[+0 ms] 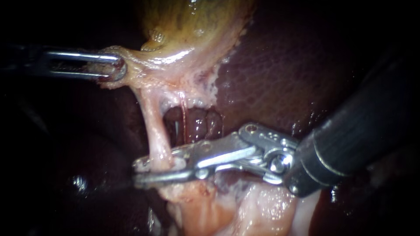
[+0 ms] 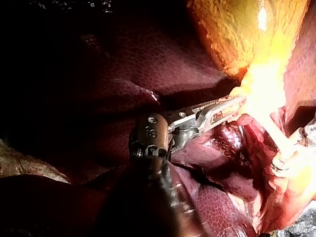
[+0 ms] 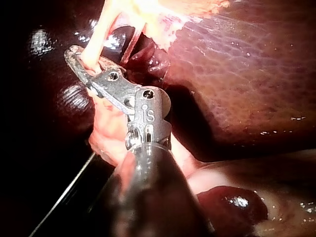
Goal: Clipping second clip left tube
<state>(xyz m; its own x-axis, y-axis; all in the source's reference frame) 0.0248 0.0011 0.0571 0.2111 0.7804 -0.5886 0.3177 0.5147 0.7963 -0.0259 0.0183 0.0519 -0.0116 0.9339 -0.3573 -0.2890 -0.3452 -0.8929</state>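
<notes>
Our right instrument (image 1: 138, 171) has its two long jaws set across the left tube (image 1: 153, 126), one on each side and drawn in so close that both press on it. Only a thin slit shows between them past the tube, and we cannot make out the clip inside them. The left tube is the pale, thick strand running down from the gallbladder (image 1: 192, 22) neck to the fatty tissue below. The jaws cross it near its lower end, just above where it fans out. Beside it, across a dark window onto the liver (image 1: 284, 65), lies the thin reddish right tube (image 1: 183, 111), clear of the jaws. Our left instrument (image 1: 114, 66) has its jaws closed on the pale tissue at the gallbladder neck and holds it out to the side, so the left tube stands taut. We judge the step in hand to be the squeeze itself: the jaws are placed and nearly closed. No other clip shows plainly on the tube in any view. The next move calls for a full, steady close with the tips past the tube's far edge and nothing of the right tube caught. After that the jaws should open wide before backing straight off, so the clip is not dragged.
</notes>
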